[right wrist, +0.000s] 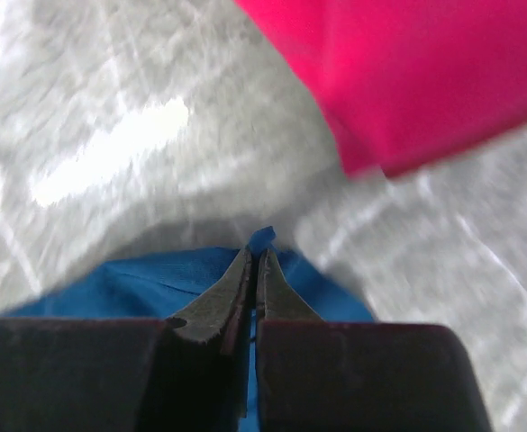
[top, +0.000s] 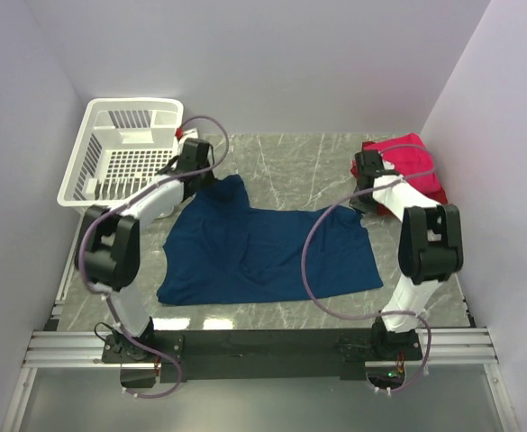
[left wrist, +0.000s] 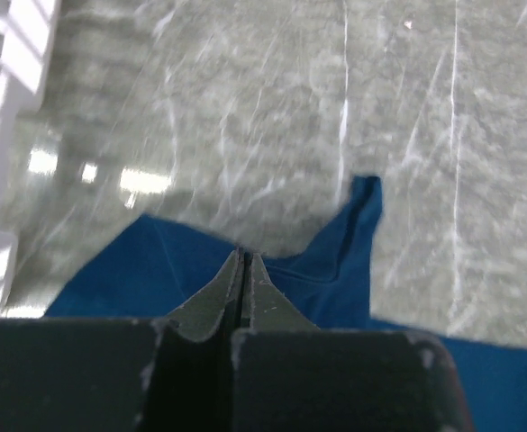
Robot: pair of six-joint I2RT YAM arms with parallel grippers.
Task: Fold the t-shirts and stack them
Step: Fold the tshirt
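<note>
The navy blue t-shirt [top: 263, 252] lies spread on the marble table, its print not showing. My left gripper [top: 207, 183] is shut on the shirt's far left edge; in the left wrist view the closed fingertips [left wrist: 243, 259] pinch the blue cloth [left wrist: 155, 270]. My right gripper [top: 360, 203] is shut on the shirt's far right corner; in the right wrist view a bit of blue cloth [right wrist: 263, 238] pokes out past the closed tips [right wrist: 255, 259]. The folded pinkish-red and darker red shirts [top: 407, 166] lie at the far right, just beyond the right gripper, and also show in the right wrist view [right wrist: 425, 81].
A white slotted plastic basket [top: 123, 148] stands at the far left, close to the left arm, its wall at the left edge of the left wrist view [left wrist: 2, 90]. A small red and white object [top: 184, 133] sits by the basket. Walls enclose the table [top: 290, 162] on three sides.
</note>
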